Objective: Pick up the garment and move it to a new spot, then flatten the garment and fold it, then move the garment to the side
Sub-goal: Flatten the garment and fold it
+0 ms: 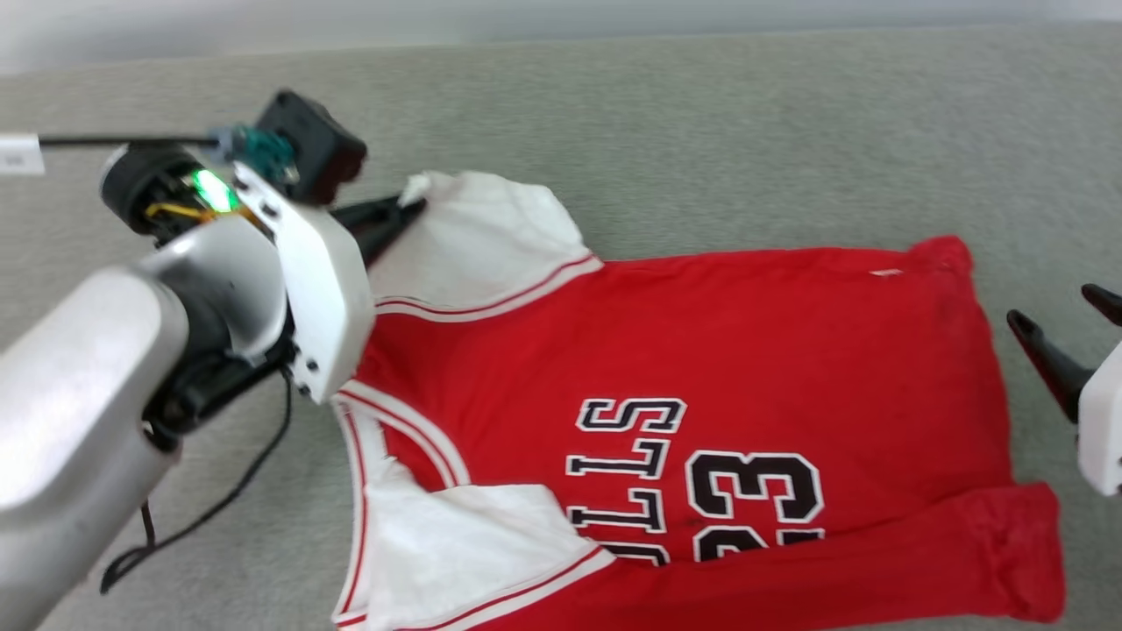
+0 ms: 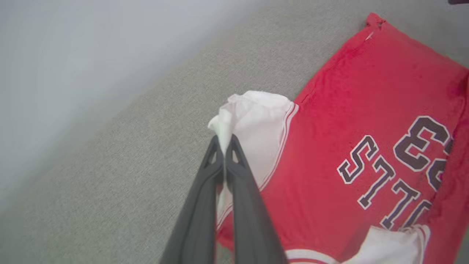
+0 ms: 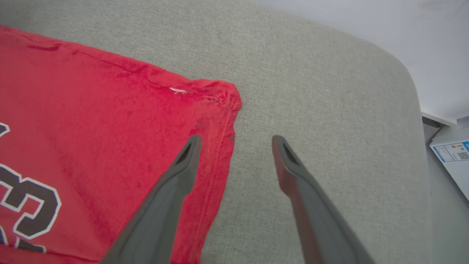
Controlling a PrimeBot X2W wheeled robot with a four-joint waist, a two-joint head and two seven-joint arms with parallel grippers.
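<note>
While you look down from the head camera, the red jersey-style shirt with white short sleeves (image 1: pixel 745 350) lies spread on the grey-green fabric-covered worktop (image 1: pixel 701 131), collar end to the left and hem to the right. Its black, white-outlined number 23 (image 1: pixel 754 495) sits toward the near side, turned sideways, with the letters just left of it. A red strip along the near edge looks folded over the body.

Your left gripper (image 1: pixel 419 203) reaches in from the left to the far white sleeve (image 1: pixel 482 237). In the left wrist view its 2 dark fingers (image 2: pixel 238 172) are pressed together, pinching a bunched peak of that sleeve's outer edge (image 2: pixel 223 124). The near white sleeve (image 1: pixel 465 543) lies flat over the chest, untouched.

Your right gripper (image 1: pixel 1052 307) sits just right of the hem, its fingers spread wide with nothing between them. In the right wrist view (image 3: pixel 237 139) 1 finger (image 3: pixel 172 183) crosses the red hem edge below the far hem corner (image 3: pixel 227 97) and the other is over bare fabric; you cannot tell whether either one touches.

Beyond the worktop's rounded right corner stands a white box with a blue-edged label (image 3: pixel 452 154).
</note>
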